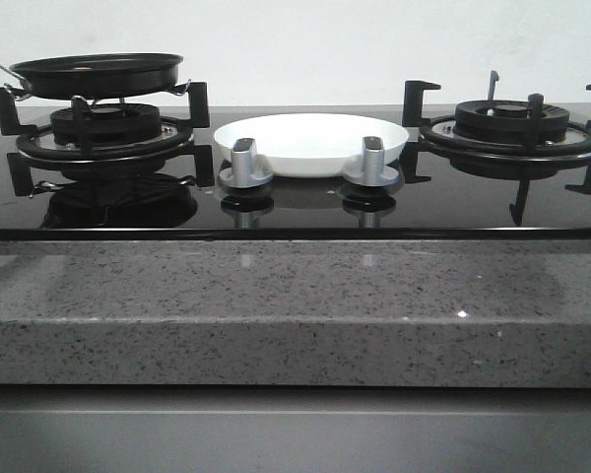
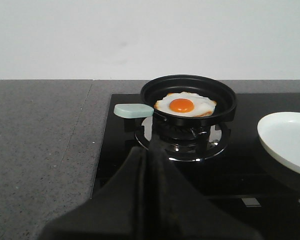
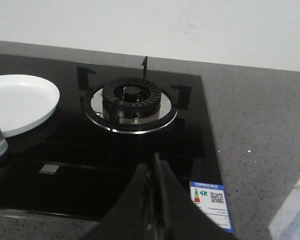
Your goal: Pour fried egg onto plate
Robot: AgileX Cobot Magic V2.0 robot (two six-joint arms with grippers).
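A round black pan [image 2: 188, 95] with a low wall is seen seated on the left burner [image 2: 182, 140], a ring of ridged dark metal over a shiny steel collar. The fried egg [image 2: 185, 104] lies flat inside the pan, its white ruffled and browned at the edge, its yolk a smooth orange dome. A short, pale green handle [image 2: 133, 110] with rounded corners is attached to the pan's side. The plate [image 1: 311, 143], shallow, round and glossy white with a raised rim, is set on the black glass hob [image 1: 295, 202] between the two burners, just behind two brushed-metal knobs [image 1: 244, 163]. The right burner [image 3: 131, 100] is ringed by black angular supports. The hob is bordered in front by a speckled grey stone counter [image 1: 295, 305]. The left gripper [image 2: 148, 155] appears pressed together, well apart from the pan; the right gripper [image 3: 155, 170] likewise seems closed on nothing, though both are dark and partly cropped.
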